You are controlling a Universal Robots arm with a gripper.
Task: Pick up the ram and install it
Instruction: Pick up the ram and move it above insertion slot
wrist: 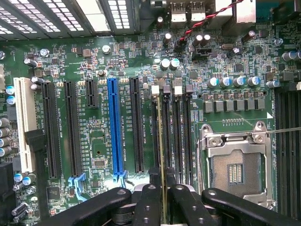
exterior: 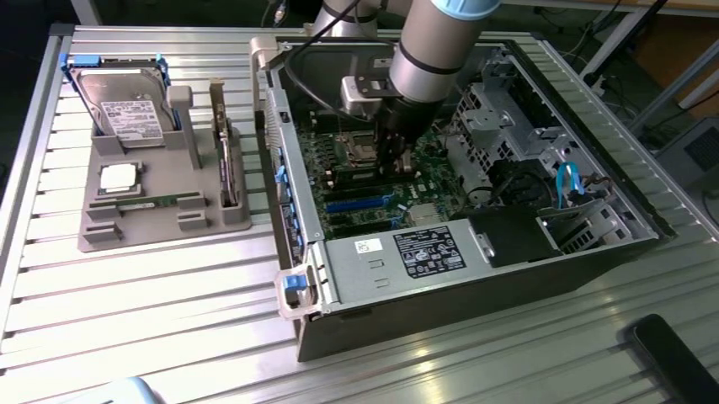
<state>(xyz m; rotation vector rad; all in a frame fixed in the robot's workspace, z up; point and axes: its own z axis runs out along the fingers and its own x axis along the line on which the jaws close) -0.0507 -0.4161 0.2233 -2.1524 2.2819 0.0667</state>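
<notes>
the gripper [wrist: 163, 200] is pinched narrow on the ram [wrist: 162, 136], edge-on at the motherboard's memory slots [wrist: 186, 136]; pickup done, and i can't tell if it's seated.

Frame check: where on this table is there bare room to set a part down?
Bare slats of the table lie between the grey tray and the camera-side edge, and between the computer case and that edge toward the exterior view's right. Inside the case it is crowded: the hand, shut on the ram, hangs over the memory slots.
</notes>
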